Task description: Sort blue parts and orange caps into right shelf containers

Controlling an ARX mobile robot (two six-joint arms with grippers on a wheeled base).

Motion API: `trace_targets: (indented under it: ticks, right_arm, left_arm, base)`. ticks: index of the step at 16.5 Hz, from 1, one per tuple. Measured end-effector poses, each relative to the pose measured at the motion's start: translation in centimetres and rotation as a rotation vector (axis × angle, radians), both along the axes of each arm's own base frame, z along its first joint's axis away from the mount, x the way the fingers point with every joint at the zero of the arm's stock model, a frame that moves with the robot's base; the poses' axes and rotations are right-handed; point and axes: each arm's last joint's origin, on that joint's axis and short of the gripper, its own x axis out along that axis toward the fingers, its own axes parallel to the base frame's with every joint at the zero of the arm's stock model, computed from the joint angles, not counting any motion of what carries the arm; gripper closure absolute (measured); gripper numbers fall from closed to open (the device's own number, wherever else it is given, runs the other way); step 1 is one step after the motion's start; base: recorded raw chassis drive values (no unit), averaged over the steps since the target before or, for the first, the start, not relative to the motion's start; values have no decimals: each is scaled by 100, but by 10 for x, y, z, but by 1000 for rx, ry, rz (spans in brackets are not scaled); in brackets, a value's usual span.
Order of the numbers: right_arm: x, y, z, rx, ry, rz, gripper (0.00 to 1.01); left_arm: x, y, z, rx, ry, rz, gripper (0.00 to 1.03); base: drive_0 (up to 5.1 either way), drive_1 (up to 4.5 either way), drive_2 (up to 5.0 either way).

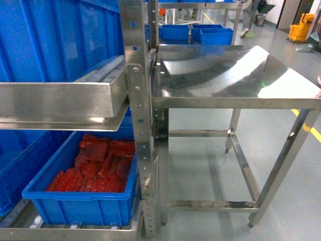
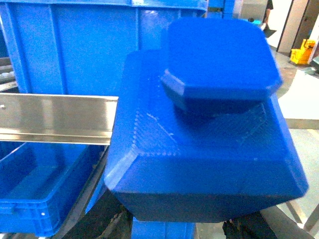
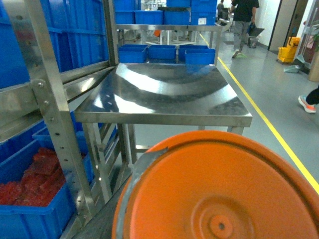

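Though close, grippers hidden behind blue part (image 2: pixel 209 134), orange cap (image 3: pixel 219 194).

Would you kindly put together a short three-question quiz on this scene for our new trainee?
1. True or false: the stainless steel table has parts lying on its top.
2. What fills the blue plastic crate on the lower shelf in the head view?
A. red pieces
B. white lids
C. nothing
3. Fill in: close to the right wrist camera is a round ____ cap, while the left wrist camera is filled by a chunky blue plastic part.

Key:
1. False, its top is bare.
2. A
3. orange
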Motion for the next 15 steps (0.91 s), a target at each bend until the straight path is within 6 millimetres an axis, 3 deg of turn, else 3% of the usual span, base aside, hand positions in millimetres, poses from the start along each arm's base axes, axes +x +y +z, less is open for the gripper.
trace_targets:
  ticks: [15]
  right_arm:
    - [0, 0, 0, 0, 2, 0, 58]
  left_arm:
    - [0, 0, 0, 0, 1, 1, 63]
  base:
    - [-499, 240, 240]
